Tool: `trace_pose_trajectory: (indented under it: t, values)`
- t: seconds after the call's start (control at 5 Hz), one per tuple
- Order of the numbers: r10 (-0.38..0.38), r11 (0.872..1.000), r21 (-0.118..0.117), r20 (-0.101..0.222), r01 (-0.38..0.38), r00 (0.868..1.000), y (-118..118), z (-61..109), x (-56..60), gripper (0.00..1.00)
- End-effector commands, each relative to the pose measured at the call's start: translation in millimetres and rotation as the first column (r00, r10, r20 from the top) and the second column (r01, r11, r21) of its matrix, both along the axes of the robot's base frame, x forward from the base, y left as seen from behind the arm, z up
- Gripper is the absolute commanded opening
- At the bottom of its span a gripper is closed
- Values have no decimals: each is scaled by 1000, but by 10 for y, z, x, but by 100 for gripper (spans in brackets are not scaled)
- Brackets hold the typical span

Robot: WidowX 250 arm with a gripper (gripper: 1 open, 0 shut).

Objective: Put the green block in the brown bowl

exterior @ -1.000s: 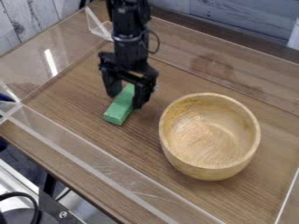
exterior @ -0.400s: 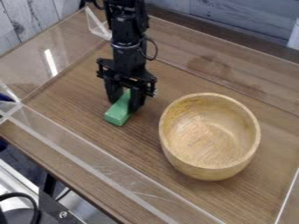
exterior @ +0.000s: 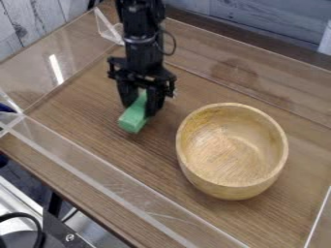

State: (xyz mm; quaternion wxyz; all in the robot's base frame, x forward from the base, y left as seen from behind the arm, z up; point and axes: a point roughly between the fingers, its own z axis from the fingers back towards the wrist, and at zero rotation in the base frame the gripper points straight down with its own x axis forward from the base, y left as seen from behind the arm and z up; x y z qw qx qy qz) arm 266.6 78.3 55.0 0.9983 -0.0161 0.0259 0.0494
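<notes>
Above brown wooden bench [exterior: 77, 155], grips small bright-green rectangular block [exterior: 132, 119] between black fingers [exterior: 138, 100], beside round tan wooden bowl [exterior: 233, 150].

single camera | above table, angled down | faces arm and bowl [exterior: 231, 152] | whole bowl in frame

block [exterior: 132, 118]: left of bowl [exterior: 233, 151] | bowl: on table [exterior: 97, 179]

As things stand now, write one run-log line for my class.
gripper: shut on green block | brown bowl: beside it, no block inside | placing: not done
</notes>
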Motion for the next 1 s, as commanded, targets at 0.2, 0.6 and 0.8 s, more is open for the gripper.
trace_pose_trajectory:
  t: [0.2,0.6,0.8]
  values:
    - [1,1000,-22,136,2,991,-274,675,207,0]
    - [-91,994,-53,129,98,988,-744,747,128,0]
    - [-143,987,-61,120,151,982,-934,717,41,0]
